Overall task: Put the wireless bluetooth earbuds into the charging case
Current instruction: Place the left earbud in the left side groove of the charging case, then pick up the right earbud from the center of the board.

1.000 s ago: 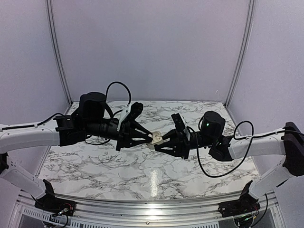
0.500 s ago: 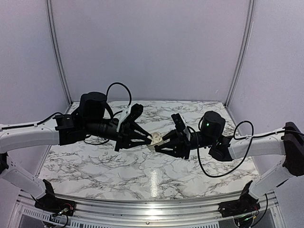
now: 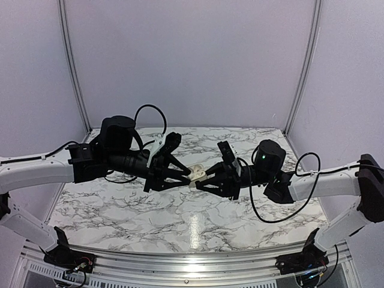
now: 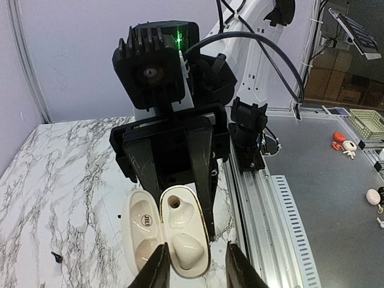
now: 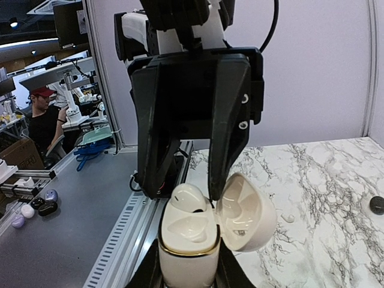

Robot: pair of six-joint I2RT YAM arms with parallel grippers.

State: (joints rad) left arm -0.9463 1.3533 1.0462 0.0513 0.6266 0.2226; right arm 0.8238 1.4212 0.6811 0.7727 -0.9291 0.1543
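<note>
Clamping on the charging case (image 5: 186,240) is seen at the right claw (image 5: 187,273): both fingers are pressed to the sides of the case's base at the bottom of the right wrist view. The case is held upright, w/ its lid (image 5: 246,210) swung open to one side.

The left claw (image 4: 197,270) is seen w/ fingers apart, tips flanking the near end of the case. Whether either tip touches it cannot be told. From the right wrist, one left fingertip is set at the seam btw. base and lid, the other just behind the base's far rim.

In the top view both claws (image 3: 183,174) (image 3: 207,178) are met nose to nose, w/ the case (image 3: 198,175) held in the air over the middle of the marble table (image 3: 120,210). Marble is shown on every side of the pair. The back wall (image 3: 192,60) and corner posts are well apart from both arms, and the metal rail (image 3: 192,264) runs along the near edge.

A hooked earbud (image 4: 56,257) is seen lying on the marble, well apart from the case. A small round dark piece (image 5: 377,204), prob. the other earbud, lies on the marble at the right wrist view's edge.
</note>
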